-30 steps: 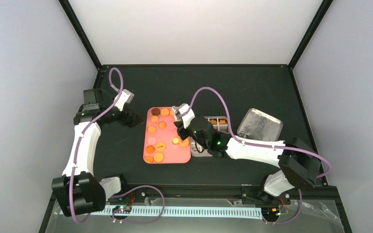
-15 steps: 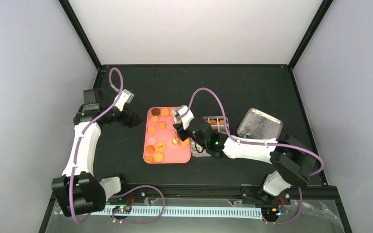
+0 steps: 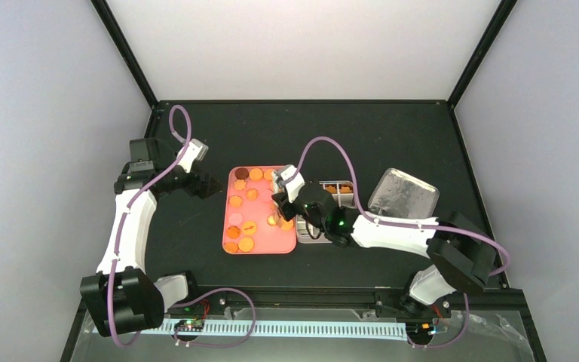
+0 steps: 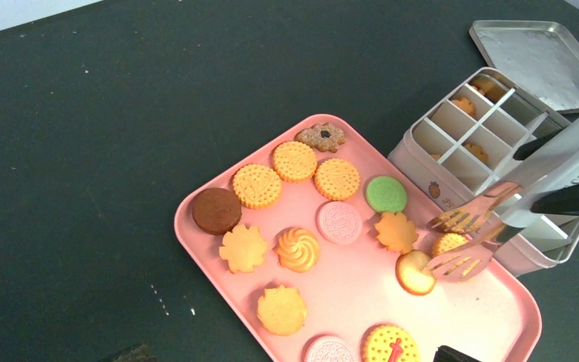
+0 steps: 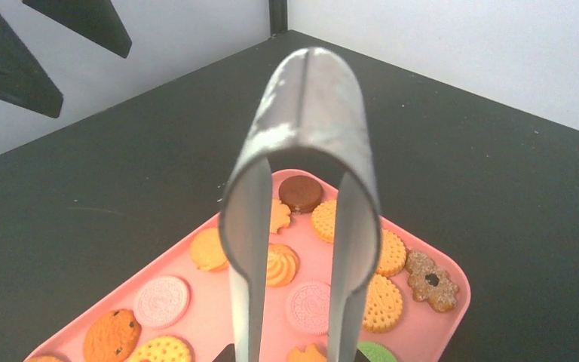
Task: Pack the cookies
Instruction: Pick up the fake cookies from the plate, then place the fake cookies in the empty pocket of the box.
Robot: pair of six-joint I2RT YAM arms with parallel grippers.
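Stock: small flat cookies on one pink rectangular plastic tray. Fifteen show in the left wrist view, which cuts off the tray's near edge. Ten are orange or yellow: six round, three leaf-shaped, one swirl. Two are pink round, one is green round, one is dark brown round, and one is a brown flower with a dark centre. The right wrist view adds one chocolate-chip round. Receiving: one white box with a grid of compartments, just beside the tray, with at least three orange cookies already inside. One silver metal lid lies off, beyond the box. Tool: one pair of silver metal tongs with fork-shaped tips, pinched at the handles by the right gripper. The tips stand slightly apart at the tray's box-side edge, with a small orange round between them and a pale round just beside. Left gripper: fingers spread wide, holding nothing, near the tray's left edge over the dark table. Step in hand, by judgement: picking up, with most of the packing left. Next move calls for squeezing the tips onto the small round without nudging its neighbour, then lifting it across to a compartment.
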